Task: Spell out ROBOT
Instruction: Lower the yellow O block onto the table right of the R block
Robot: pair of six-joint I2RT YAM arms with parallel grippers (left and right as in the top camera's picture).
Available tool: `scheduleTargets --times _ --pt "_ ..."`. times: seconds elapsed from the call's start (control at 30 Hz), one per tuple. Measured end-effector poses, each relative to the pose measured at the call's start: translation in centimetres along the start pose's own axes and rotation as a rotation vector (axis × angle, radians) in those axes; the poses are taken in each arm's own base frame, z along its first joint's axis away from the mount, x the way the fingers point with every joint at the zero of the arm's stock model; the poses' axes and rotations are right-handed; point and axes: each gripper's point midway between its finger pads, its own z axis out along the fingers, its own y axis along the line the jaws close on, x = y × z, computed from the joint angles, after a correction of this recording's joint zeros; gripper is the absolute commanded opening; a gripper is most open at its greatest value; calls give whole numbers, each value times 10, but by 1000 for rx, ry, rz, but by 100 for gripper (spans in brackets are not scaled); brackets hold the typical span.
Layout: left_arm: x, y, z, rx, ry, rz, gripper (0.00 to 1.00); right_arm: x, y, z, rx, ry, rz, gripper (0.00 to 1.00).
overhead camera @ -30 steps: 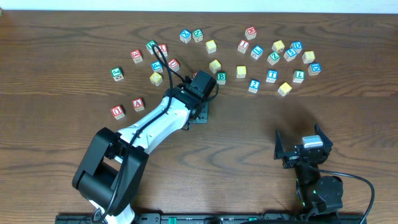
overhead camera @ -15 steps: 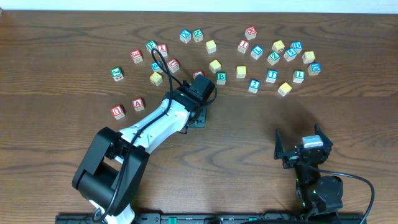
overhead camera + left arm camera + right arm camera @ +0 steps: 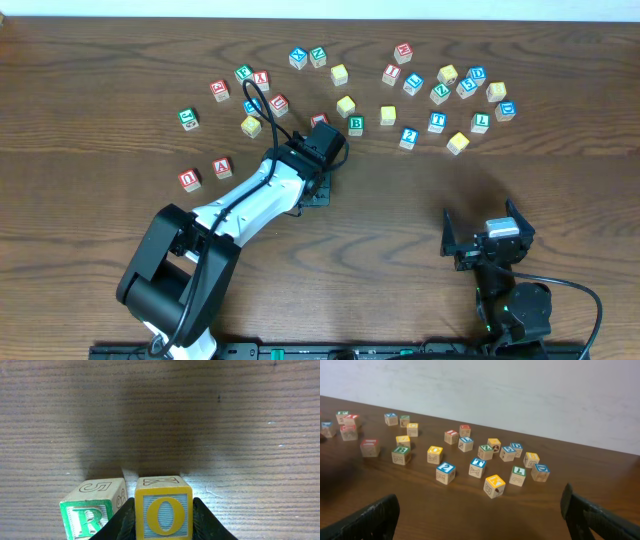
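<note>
Grip: left gripper (image 3: 163, 521) is clamping the yellow wooden O block (image 3: 163, 505), bottom centre.
Risk: jaws spreading could be shoving the green wooden R block (image 3: 90, 512) just beside it.

The white-shelled left arm (image 3: 255, 195) is showing bulky matte-black joint housings (image 3: 175, 275), and a thin black cable (image 3: 266, 112) is looping off its wrist. Its black fingers (image 3: 116, 525) are showing smooth, sloping faces. The all-black right arm (image 3: 515, 305) is carrying a small silver-grey module (image 3: 498, 229); its matte black fingers (image 3: 370, 517) are tapering to points.
</note>
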Motion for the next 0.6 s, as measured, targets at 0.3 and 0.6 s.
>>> scheduleTargets --times 0.3,0.6 --pt "6 3 2 -10 17 -18 20 0 0 0 0 0 0 99" --pt "6 3 2 -10 17 -20 25 0 0 0 0 0 0 99"
